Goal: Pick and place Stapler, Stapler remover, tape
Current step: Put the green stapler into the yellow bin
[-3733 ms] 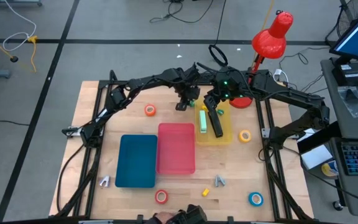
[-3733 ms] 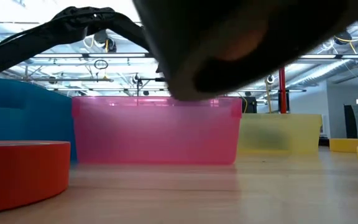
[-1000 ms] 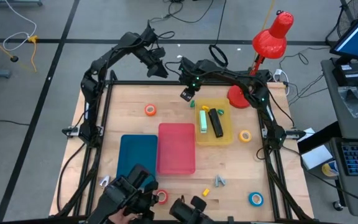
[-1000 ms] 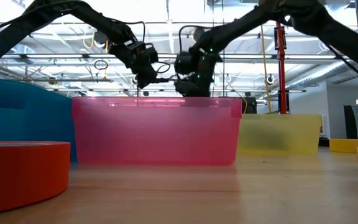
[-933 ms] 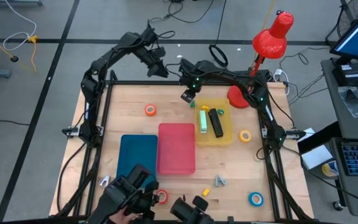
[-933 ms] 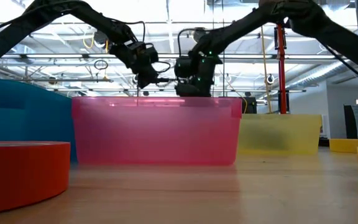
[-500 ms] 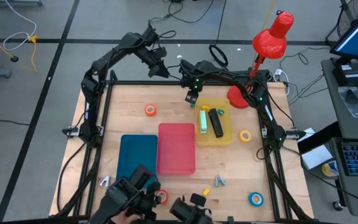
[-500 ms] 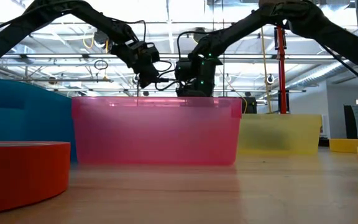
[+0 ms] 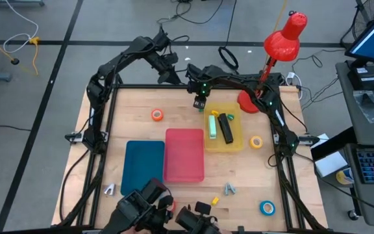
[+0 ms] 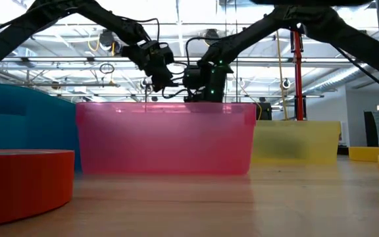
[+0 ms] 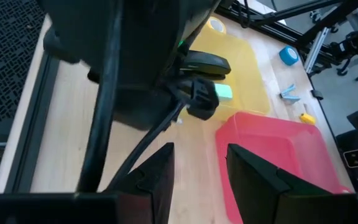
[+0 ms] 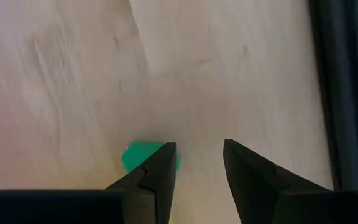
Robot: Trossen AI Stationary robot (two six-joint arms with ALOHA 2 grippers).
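Note:
A black stapler (image 9: 226, 128) and a green stapler (image 9: 211, 125) lie in the yellow bin (image 9: 237, 140). Staple removers rest on the table at near left (image 9: 110, 189) and near right (image 9: 230, 189). Tape rolls lie flat: orange (image 9: 156, 115), yellow (image 9: 256, 142), blue (image 9: 267, 207), red-orange (image 10: 22, 181). My right gripper (image 12: 197, 165) stands open, pointing down at bare wood beside a small green piece (image 12: 135, 155), just off the yellow bin's far left corner. My left gripper (image 11: 199, 177) is open and raised over the table's far edge, behind the right arm (image 11: 135, 56).
A pink bin (image 9: 184, 155) and a blue bin (image 9: 143, 168) stand side by side mid-table. A red lamp (image 9: 283, 39) stands at the far right. Dark shapes (image 9: 148, 211) reach in over the near edge. A small yellow piece (image 9: 215, 201) lies near the front.
My left gripper has drifted toward the table's left and out over the far edge. My right gripper has rolled about its own axis and sunk a long way beside the yellow bin. The dark shapes at the near edge now reach further in and further left.

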